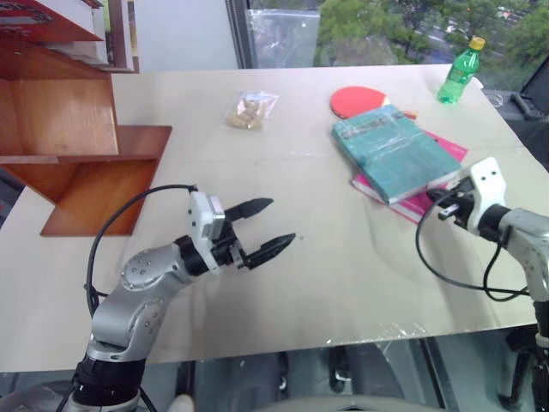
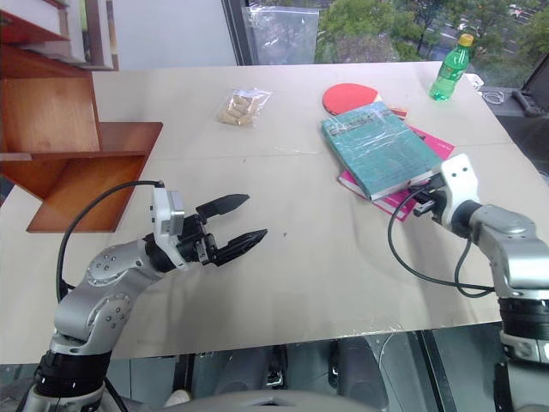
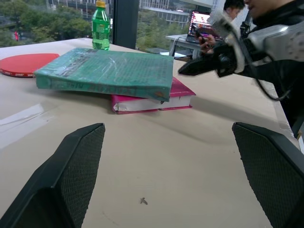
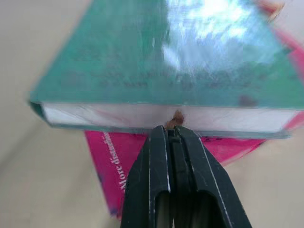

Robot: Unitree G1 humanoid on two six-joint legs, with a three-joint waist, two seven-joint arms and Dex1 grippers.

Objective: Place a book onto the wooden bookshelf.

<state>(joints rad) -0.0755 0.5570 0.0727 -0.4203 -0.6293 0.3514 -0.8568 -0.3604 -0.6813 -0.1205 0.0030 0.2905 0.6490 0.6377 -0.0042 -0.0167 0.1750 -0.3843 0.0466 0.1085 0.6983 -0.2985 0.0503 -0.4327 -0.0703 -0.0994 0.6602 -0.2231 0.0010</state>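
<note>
The book point(image 1: 396, 152), teal-green with a glossy cover, lies flat on the table point(image 1: 343, 257), stacked on a thinner pink book point(image 1: 418, 202) that juts out beneath its near edge. Right gripper point(image 4: 172, 130): fingers pressed together, holding nothing, tips pointing at the white page edge of the book and right up against it; whether they actually touch it cannot be told. In the head views this gripper sits just beside the near right corner of the stack. Left gripper point(image 1: 273, 224): fingers spread wide apart, empty, hovering over bare table well to the left of the books and pointing toward them. The wooden bookshelf point(image 1: 81, 129), reddish-brown, stands at the far left of the table, well apart from the book. Behind the stack: a red paddle point(image 1: 356, 100), its edge under or touching the book's far corner. A green bottle point(image 1: 460, 71) stands upright near the far right corner. A small clear snack bag point(image 1: 250, 109) lies mid-table toward the window.
</note>
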